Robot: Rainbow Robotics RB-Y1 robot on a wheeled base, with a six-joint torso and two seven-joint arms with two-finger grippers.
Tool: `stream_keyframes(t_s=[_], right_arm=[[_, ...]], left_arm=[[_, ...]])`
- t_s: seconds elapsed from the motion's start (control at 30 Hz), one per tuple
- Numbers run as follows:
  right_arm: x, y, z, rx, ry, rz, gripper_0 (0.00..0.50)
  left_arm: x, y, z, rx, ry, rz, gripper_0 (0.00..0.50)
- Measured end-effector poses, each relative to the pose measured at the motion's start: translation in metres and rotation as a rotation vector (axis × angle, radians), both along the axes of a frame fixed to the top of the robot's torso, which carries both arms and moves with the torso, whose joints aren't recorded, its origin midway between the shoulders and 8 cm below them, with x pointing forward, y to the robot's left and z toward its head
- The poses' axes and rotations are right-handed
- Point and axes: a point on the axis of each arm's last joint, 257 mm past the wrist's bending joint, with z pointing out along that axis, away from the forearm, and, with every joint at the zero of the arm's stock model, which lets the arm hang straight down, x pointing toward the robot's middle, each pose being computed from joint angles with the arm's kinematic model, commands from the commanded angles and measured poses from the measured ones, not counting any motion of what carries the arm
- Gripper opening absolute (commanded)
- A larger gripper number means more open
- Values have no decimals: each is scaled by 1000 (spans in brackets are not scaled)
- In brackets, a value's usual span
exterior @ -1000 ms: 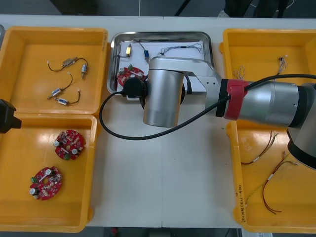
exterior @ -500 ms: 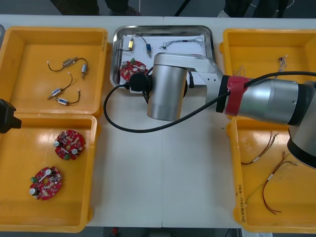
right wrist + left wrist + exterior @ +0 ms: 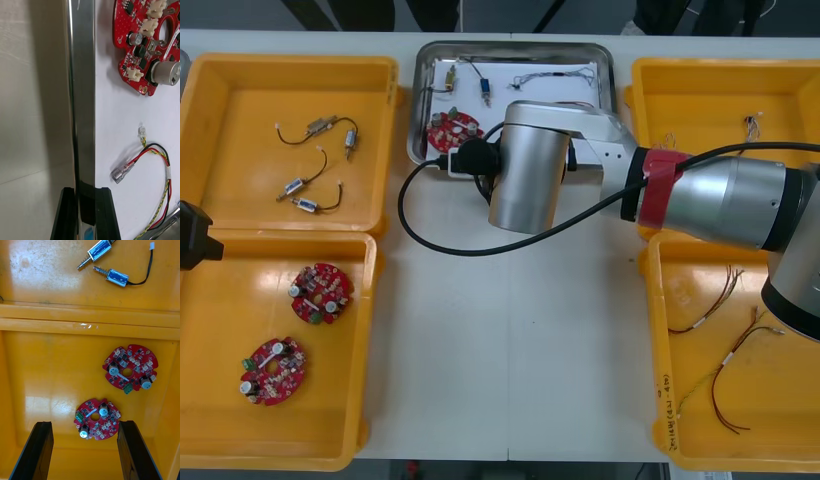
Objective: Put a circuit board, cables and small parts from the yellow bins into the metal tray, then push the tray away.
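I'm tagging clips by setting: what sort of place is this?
Probably an electronics kitting bench: yellow bins of red circuit boards and cables flank a metal tray, whose rim the right tool grips; the left tool hovers over the boards.

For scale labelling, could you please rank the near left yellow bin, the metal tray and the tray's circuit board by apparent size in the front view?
Largest: near left yellow bin.
Then: metal tray, partly under the right arm; the right gripper grips its rim.
Smallest: circuit board.
The left gripper hangs over that bin.
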Motion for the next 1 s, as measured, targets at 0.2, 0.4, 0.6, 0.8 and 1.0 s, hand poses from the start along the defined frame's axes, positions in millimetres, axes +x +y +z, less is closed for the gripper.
stream_keyframes(t_s=[0.2,0.4,0.6,0.8,1.0], right_arm=[[4,-3,0,-16,-3,10,0],[5,-5,-1,-28,-3,12,269],[6,-5,0,-28,-5,13,500],[6,-5,1,-29,-7,13,500],[-3,-10,8,-73,-2,-20,500]], left_arm=[[0,0,0,0,0,0,500],[0,0,0,0,0,0,500],[0,0,0,0,0,0,500],[0,0,0,0,0,0,500],[0,0,0,0,0,0,500]])
